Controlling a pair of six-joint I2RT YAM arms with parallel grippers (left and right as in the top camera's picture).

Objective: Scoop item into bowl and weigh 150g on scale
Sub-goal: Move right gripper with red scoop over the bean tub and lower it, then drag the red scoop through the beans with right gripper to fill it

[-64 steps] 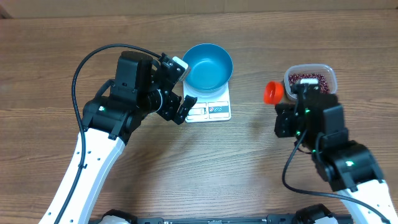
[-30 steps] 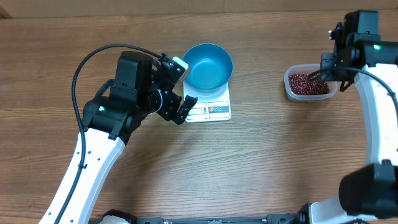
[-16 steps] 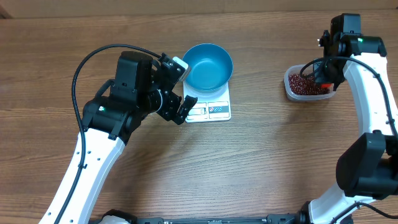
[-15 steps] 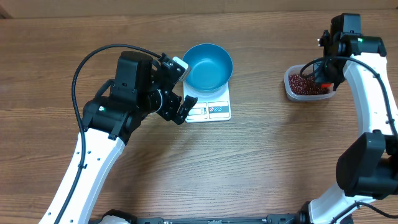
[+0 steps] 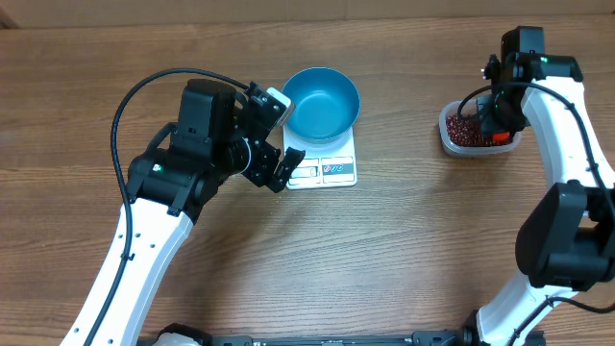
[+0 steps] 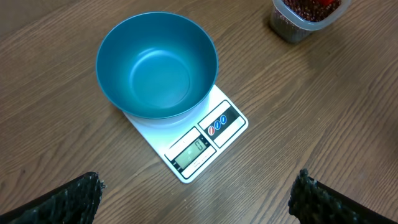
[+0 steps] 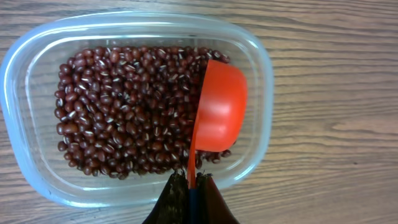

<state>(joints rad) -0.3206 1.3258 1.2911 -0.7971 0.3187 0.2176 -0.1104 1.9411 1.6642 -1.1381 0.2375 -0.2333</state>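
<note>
Because the small, glossy, dark red-brown beans point(image 7: 124, 112) lie as a loose heap, they will likely behave like hard, slippery grains. They should roll, pour and scatter, and no claw could pinch them. The heap fills the clear rounded-rectangular plastic tub point(image 7: 37, 180), which stands near the far right corner of the brown wooden desk point(image 5: 404, 250). The way to take them is with the orange-red plastic scoop point(image 7: 221, 109). The right claw point(image 7: 189, 186) is clamped tight on its thin handle. The cup appears turned on its side over the tub's right half, mouth towards the beans and rim edge down among them. A full cup should weigh little, but it needs carrying level and slowly, since a tilt would probably spill.

The round bright blue bowl point(image 6: 155, 68) sits empty on the flat white rectangular scale point(image 6: 205, 143), near the middle of the desk's far edge and well apart from the tub. The left claw point(image 5: 281, 135) hovers just beside the scale's left side, spread wide and holding nothing.
</note>
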